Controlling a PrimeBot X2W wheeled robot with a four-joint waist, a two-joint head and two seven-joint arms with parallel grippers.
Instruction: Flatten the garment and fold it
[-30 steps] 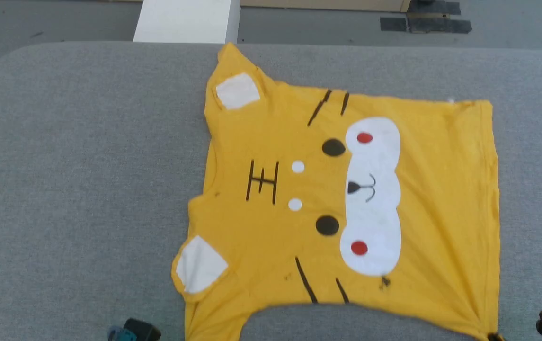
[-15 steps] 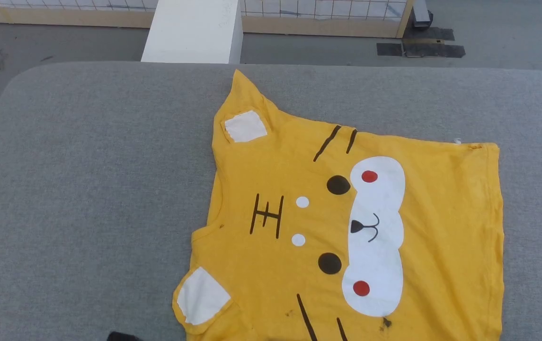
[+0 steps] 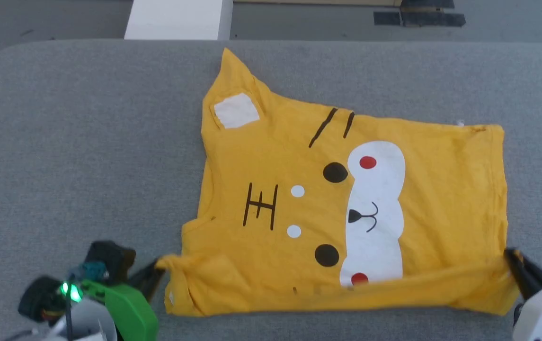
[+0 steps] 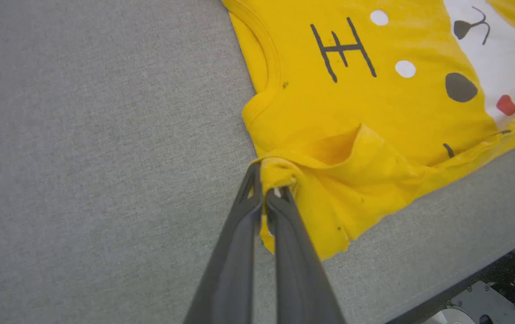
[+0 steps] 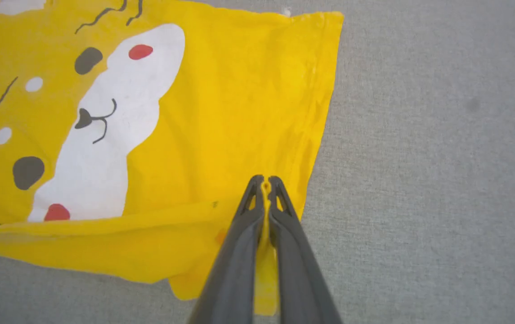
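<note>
My left hand (image 3: 159, 265), below a glossy green cover (image 3: 128, 308) on the wrist, is clenched on the bunched near sleeve of a bright yellow thin-fabric T-shirt (image 3: 271, 156). My right hand (image 3: 510, 255) pinches the near hem corner. Between the two, the shirt's near edge is doubled over in a long soft roll that half covers one red dot. The shirt lies sideways, a little right of centre, on the grey fabric-covered desk (image 3: 86, 142), collar to my left and hem to my right.

The left wrist view adds detail the head view lacks. It shows my left hand (image 4: 268, 180) with both dark fingers closed tight on a knot of cloth, the ribbed collar seam of the T-shirt (image 4: 374, 103), and the fine weave of the desk (image 4: 104, 135). The right wrist view shows my right hand (image 5: 265, 182) with a sliver of yellow squeezed between its tips. From there the stitched hem of the T-shirt (image 5: 221, 112) runs away across the desk (image 5: 419, 135).

Printed on the chest are a white lobed muzzle, black oval eyes, black stripes and a three-barred black mark (image 3: 260, 207) that reads like the character 王. Farther off, the head view takes in the pointed far sleeve with its white patch. Beyond the desk's rounded far edge are a white block (image 3: 176, 19) and dark tape (image 3: 417, 18) on the grey floor (image 3: 39, 19).
</note>
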